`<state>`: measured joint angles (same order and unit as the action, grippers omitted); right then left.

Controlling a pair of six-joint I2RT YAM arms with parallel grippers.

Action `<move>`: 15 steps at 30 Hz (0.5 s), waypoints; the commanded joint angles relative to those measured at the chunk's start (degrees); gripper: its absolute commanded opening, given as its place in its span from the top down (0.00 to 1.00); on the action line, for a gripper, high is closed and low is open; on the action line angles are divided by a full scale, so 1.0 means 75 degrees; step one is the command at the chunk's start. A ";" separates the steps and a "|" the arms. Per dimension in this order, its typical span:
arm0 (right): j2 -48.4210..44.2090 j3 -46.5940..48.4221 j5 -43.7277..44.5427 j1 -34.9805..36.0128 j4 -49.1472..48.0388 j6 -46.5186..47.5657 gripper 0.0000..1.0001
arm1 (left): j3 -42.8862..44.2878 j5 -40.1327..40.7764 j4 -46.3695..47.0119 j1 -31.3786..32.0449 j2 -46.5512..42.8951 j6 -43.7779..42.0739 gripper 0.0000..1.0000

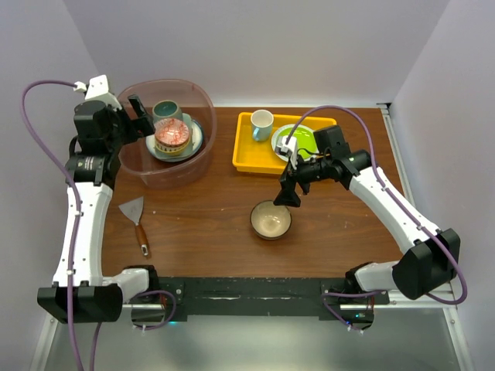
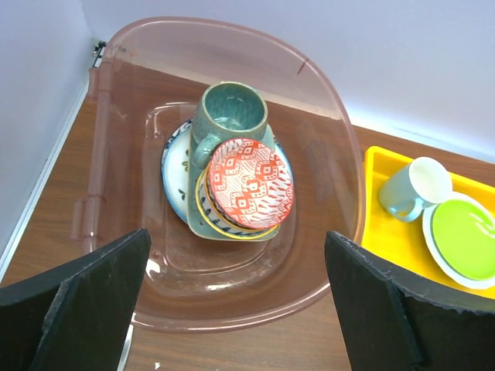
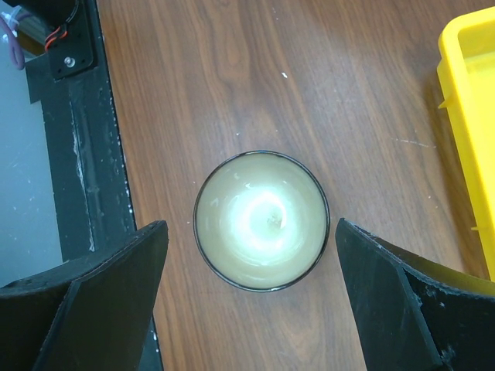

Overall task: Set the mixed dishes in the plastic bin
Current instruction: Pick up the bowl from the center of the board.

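**Cream bowl (image 1: 271,220) on the table (image 1: 209,201), the rest in the bin (image 1: 166,179) and tray**

Top view: the left gripper (image 1: 143,116) sits over the bin's left rim, fingers spread and holding nothing. In the bin is a stack, with a mug (image 1: 166,110) and a red bowl (image 1: 172,136) above a plate (image 1: 196,139). The right gripper (image 1: 288,197) hangs above the cream bowl, open and empty. The cream bowl stands upright, well apart from the bin. A yellow tray (image 1: 244,158) holds a cup (image 1: 261,124) and a green plate (image 1: 300,139). A spatula (image 1: 138,224) lies near the left arm.

Left wrist: the fingers (image 2: 85,301) stand far apart with nothing between them. Beyond them, in the bin, the plate carries a pale green dish (image 2: 203,226). The mug is on its far end, and the red bowl is nested in another bowl at the near end.

Right wrist: the fingers (image 3: 100,294) are wide apart, one on either side of the cream bowl and touching nothing. The yellow tray's edge shows at the right.
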<state>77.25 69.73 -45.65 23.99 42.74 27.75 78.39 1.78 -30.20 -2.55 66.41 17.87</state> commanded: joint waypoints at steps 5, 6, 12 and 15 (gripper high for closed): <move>-0.0046 0.0113 0.0016 -0.0011 0.0032 0.0167 0.06 | -0.0490 -0.0752 0.0452 -0.0071 -0.0733 0.0383 0.00; -0.0035 0.0101 0.0005 -0.0011 0.0020 0.0168 0.06 | -0.0526 -0.0811 0.0452 -0.0059 -0.0827 0.0418 0.00; -0.0023 0.0007 -0.0007 -0.0023 -0.0015 0.0156 0.06 | -0.0854 -0.1327 0.0546 -0.0059 -0.1213 0.0547 0.00; -0.0011 -0.0052 0.0004 -0.0011 -0.0039 0.0144 0.06 | -0.0995 -0.1468 0.0546 -0.0059 -0.1401 0.0582 0.00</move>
<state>77.25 69.73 -45.58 23.99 42.89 28.14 71.94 -5.98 -28.80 -2.61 58.24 20.97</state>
